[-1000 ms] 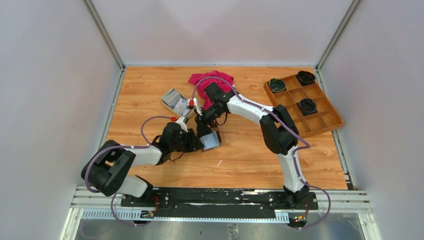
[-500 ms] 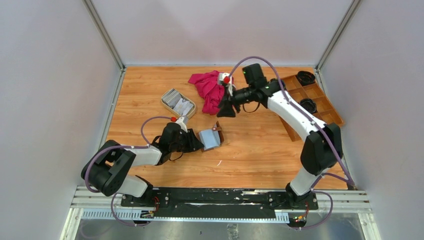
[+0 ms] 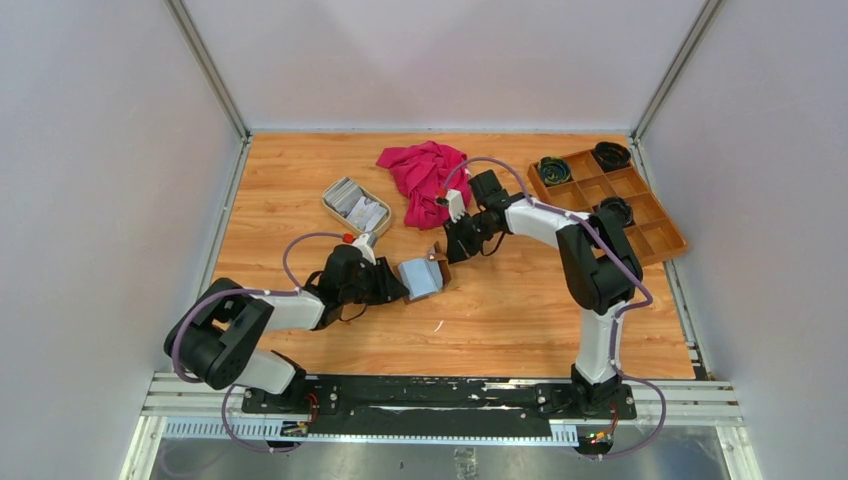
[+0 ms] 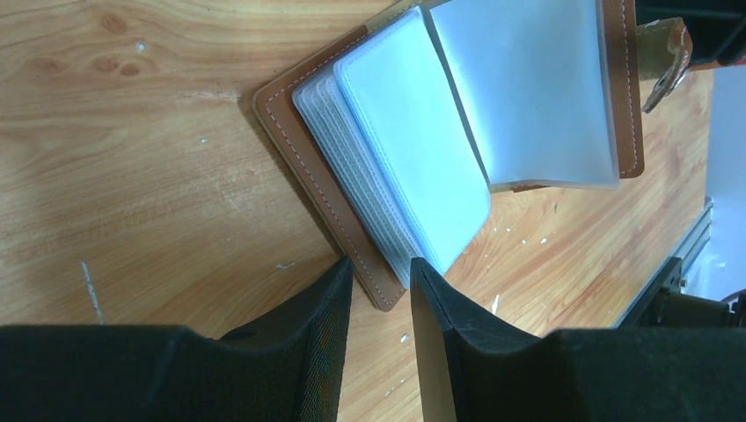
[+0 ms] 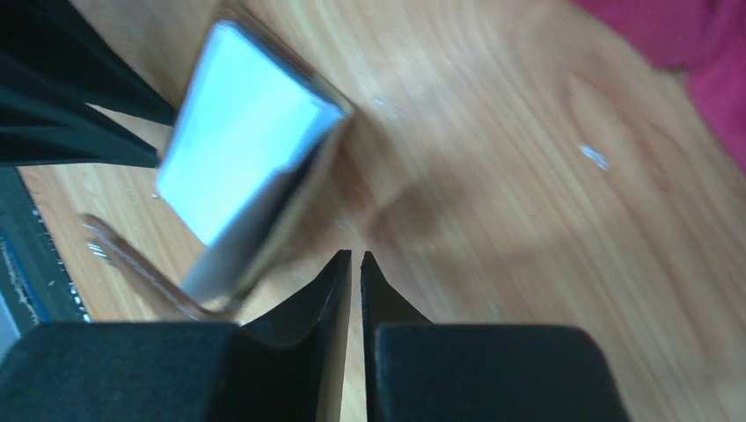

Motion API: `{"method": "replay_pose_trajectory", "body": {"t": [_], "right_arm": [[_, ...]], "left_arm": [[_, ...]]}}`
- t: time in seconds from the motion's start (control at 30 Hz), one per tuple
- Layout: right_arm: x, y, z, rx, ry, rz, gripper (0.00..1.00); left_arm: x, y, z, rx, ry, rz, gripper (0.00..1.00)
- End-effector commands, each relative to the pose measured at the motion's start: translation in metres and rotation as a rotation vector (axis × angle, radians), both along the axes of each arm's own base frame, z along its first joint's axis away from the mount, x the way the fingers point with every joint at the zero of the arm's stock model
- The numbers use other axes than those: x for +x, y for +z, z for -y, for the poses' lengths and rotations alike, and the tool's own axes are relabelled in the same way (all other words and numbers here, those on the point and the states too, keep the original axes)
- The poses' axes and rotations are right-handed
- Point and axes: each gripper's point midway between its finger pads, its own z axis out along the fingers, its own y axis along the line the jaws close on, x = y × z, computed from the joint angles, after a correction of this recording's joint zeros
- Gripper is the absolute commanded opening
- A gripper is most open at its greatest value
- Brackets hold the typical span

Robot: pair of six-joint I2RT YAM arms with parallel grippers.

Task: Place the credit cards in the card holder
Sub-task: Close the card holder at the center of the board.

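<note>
Holder (image 4: 405,158), pinched at its corner by our left gripper (image 4: 378,271), could get knocked askew by our right gripper (image 5: 355,258), closed and empty.

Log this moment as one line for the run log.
left gripper: shut on card holder | right gripper: shut, empty | card holder: open | credit cards: in dish

brown stitched leather card holder (image 4: 303,176): matt | clear plastic sleeves (image 4: 413,149): glossy, smooth | wood-grain table (image 4: 132,176): smooth, scuffed | crumpled magenta cloth (image 3: 425,175): matt, soft
</note>
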Motion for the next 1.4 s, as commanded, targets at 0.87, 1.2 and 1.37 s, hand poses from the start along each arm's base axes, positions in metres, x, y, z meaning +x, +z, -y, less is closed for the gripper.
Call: {"method": "replay_pose_trajectory", "body": {"t": [0.87, 1.2, 1.37], "right_arm": [[-0.027, -0.047, -0.028, -0.157, -0.013, -0.092, 0.37], [-0.041, -0.025, -0.045, -0.061, 0.084, -0.098, 0.41], [-0.043, -0.02, -0.05, -0.049, 0.102, -0.09, 0.42]], "left_arm": [[-0.02, 0.011, -0.008, -0.056, 0.011, -0.004, 0.5], [-0.008, 0.029, -0.024, -0.067, 0.087, 0.065, 0.74], [0.019, 0.032, -0.025, -0.029, 0.093, 0.085, 0.79]]}}
